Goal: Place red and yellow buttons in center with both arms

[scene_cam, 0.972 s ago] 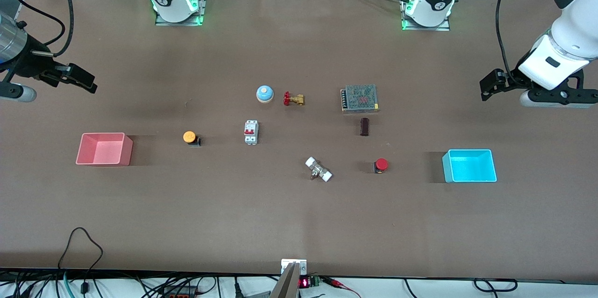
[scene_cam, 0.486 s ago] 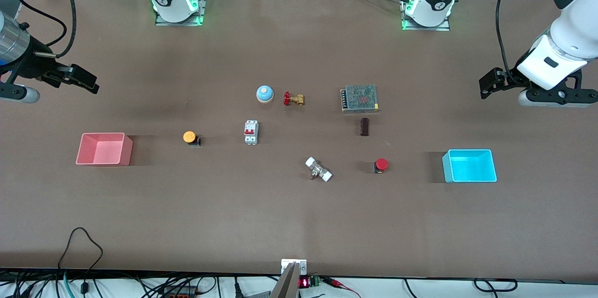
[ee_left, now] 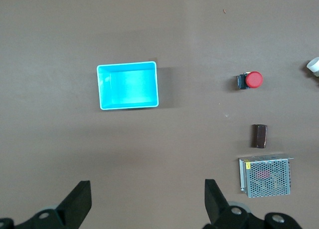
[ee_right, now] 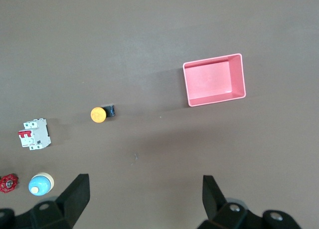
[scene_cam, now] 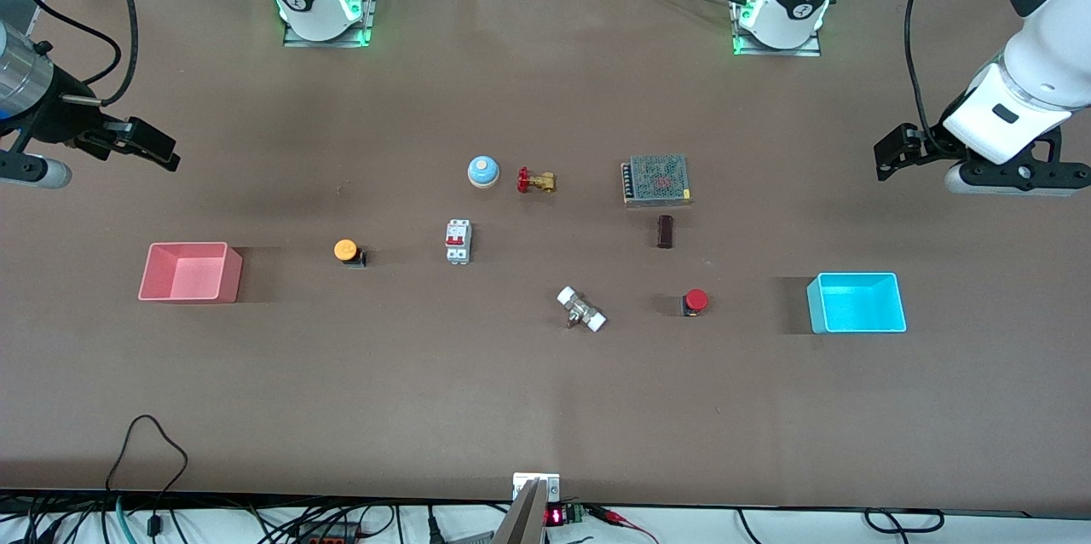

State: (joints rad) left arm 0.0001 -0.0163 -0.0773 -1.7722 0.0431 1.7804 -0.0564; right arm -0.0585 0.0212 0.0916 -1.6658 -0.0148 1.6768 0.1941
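The yellow button (scene_cam: 346,251) stands upright on the table between the pink tray (scene_cam: 189,273) and a circuit breaker; it also shows in the right wrist view (ee_right: 99,114). The red button (scene_cam: 695,300) lies beside the cyan tray (scene_cam: 857,303) and also shows in the left wrist view (ee_left: 250,80). My right gripper (scene_cam: 158,149) is open and empty, high over bare table at the right arm's end. My left gripper (scene_cam: 891,156) is open and empty, high over bare table at the left arm's end. The wrist views show the left gripper (ee_left: 148,201) and the right gripper (ee_right: 144,199) holding nothing.
Around the middle lie a blue bell (scene_cam: 482,171), a brass valve with a red handle (scene_cam: 535,181), a white circuit breaker (scene_cam: 458,241), a meshed power supply (scene_cam: 655,180), a dark block (scene_cam: 665,231) and a white-ended fitting (scene_cam: 581,309). A cable loop (scene_cam: 149,446) lies near the front edge.
Both grippers have shifted very slightly while staying high and open. Nothing on the table has moved.
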